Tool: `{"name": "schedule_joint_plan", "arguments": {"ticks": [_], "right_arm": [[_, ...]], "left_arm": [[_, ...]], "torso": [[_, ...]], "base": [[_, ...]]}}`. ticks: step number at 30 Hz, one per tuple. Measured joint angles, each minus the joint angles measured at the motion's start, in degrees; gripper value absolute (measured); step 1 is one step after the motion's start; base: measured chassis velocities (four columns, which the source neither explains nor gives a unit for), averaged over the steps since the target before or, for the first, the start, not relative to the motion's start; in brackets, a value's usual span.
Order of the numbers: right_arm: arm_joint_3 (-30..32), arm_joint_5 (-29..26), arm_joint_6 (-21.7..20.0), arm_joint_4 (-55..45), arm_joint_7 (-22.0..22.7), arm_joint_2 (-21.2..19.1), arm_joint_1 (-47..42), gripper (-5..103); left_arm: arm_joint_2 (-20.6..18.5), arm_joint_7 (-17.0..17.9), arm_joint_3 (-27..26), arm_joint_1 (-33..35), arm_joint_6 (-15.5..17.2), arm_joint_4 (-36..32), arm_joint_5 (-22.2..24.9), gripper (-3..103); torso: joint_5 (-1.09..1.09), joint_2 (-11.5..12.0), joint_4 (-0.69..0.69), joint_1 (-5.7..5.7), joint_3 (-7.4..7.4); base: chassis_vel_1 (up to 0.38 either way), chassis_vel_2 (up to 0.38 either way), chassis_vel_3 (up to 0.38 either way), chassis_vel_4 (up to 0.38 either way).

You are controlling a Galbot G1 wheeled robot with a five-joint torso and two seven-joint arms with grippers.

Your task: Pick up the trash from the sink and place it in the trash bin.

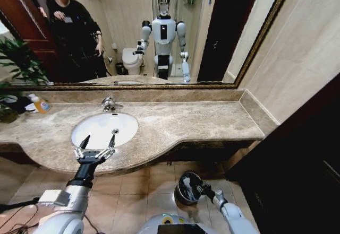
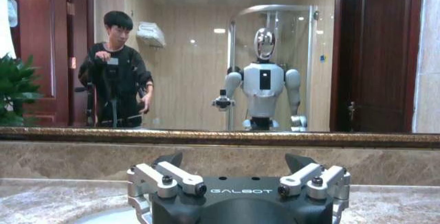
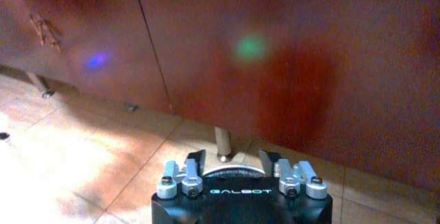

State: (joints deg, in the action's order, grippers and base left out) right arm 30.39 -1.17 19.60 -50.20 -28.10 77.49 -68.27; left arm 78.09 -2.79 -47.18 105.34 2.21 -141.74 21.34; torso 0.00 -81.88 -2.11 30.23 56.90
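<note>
The white oval sink (image 1: 101,125) sits in the beige marble counter, with its chrome faucet (image 1: 110,104) behind it. My left gripper (image 1: 99,138) hovers open over the sink's near rim, with nothing between its fingers; in the left wrist view the left gripper (image 2: 234,162) faces the mirror. On the floor tiles below stands the round black trash bin (image 1: 186,189) with its silvery rim (image 3: 230,170). My right gripper (image 1: 201,188) hangs low at the bin's edge. In its own view the right gripper (image 3: 232,158) stands open by a narrow gap with nothing in it. The trash is out of view.
An orange-labelled bottle (image 1: 40,105) and a dark cloth bundle (image 1: 16,103) lie at the counter's left end beside a plant (image 1: 18,64). Red-brown cabinet fronts (image 3: 275,80) run under the counter. A dark wooden panel (image 1: 303,159) closes the right side.
</note>
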Motion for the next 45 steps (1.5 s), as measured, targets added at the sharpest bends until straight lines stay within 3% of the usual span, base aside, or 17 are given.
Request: {"name": "schedule_joint_plan", "arguments": {"ticks": [1,4,6,9,10,12,15,21,28,32,38,41,43,45], "right_arm": [[0.0,0.0,0.0,0.0,0.0,0.0,0.0,52],[0.0,-0.6,0.0,-0.8,0.1,0.3,-0.1,69],[0.0,-0.9,0.0,-1.1,0.1,0.3,-0.3,69],[0.0,-2.4,0.0,-1.6,0.1,0.6,-0.6,85],[0.0,-2.4,0.0,-1.6,0.1,0.6,-0.6,85],[0.3,-4.5,-0.1,-2.8,0.2,0.7,-1.2,95],[0.5,-8.1,-0.4,-5.3,0.6,0.1,-2.2,99],[2.7,-17.7,-1.5,-16.7,4.7,-3.4,-6.8,100],[8.4,-22.1,-0.8,-26.4,5.9,-2.3,-9.5,100],[12.6,-26.4,-1.2,-36.6,8.1,-1.4,-11.8,100],[16.7,-26.2,-4.9,-50.1,10.9,0.1,-15.7,100],[20.0,-22.1,-9.5,-63.0,14.9,1.5,-20.3,100],[20.1,-21.7,-9.8,-64.0,15.7,1.5,-20.9,100],[19.4,-19.6,-10.6,-69.0,20.9,1.8,-24.2,100]], "left_arm": [[0.0,0.0,0.0,0.0,0.0,0.0,0.0,100],[0.0,0.0,0.0,0.0,0.0,0.0,0.0,100],[0.0,0.0,0.0,0.0,0.0,0.0,0.0,100],[0.0,0.0,0.0,0.0,0.0,0.0,0.0,100],[0.0,0.0,0.0,0.0,0.0,0.0,0.0,100],[0.0,0.0,0.0,0.0,0.0,0.0,0.0,100],[0.0,0.0,0.0,0.0,0.0,0.0,0.0,100],[0.0,0.0,0.0,0.0,0.0,0.0,0.0,100],[0.0,0.0,0.0,0.0,0.0,0.0,0.0,100],[0.0,0.0,0.0,0.0,0.0,0.0,0.0,100],[0.0,0.0,0.0,0.0,0.0,0.0,0.0,100],[0.0,0.0,0.0,0.0,0.0,0.0,0.0,100],[0.0,0.0,0.0,0.0,0.0,0.0,0.0,100],[0.0,0.0,0.0,0.0,0.0,0.0,0.0,100]], "torso": [[0.00,0.0,0.00,0.00,0.00],[0.00,0.0,0.00,0.00,0.00],[0.00,0.0,0.00,0.00,0.00],[0.00,0.0,0.00,0.00,0.00],[0.00,0.0,0.00,0.00,0.00],[0.00,0.0,0.00,0.00,0.00],[0.02,0.0,0.00,0.00,0.00],[-0.01,0.0,0.00,0.00,0.00],[0.01,0.0,0.00,0.00,0.00],[0.00,0.0,0.00,0.00,0.00],[-0.01,0.0,0.00,0.00,0.00],[-0.04,0.0,0.00,0.00,0.00],[-0.03,0.0,0.00,0.00,0.00],[0.00,0.0,0.01,-0.01,0.00]], "base": [[0.000,0.000,0.000,0.000],[0.000,0.000,0.000,0.000],[0.000,0.000,0.000,0.000],[0.000,0.000,0.000,0.000],[0.000,0.000,0.000,0.000],[0.000,0.000,0.000,0.000],[0.000,0.000,0.000,0.000],[0.000,0.000,0.000,0.000],[0.000,0.000,0.000,0.000],[0.000,0.000,0.000,0.000],[0.000,0.000,0.000,0.000],[0.000,0.000,0.000,0.000],[0.000,0.000,0.000,0.000],[0.000,0.000,0.000,0.000]]}}
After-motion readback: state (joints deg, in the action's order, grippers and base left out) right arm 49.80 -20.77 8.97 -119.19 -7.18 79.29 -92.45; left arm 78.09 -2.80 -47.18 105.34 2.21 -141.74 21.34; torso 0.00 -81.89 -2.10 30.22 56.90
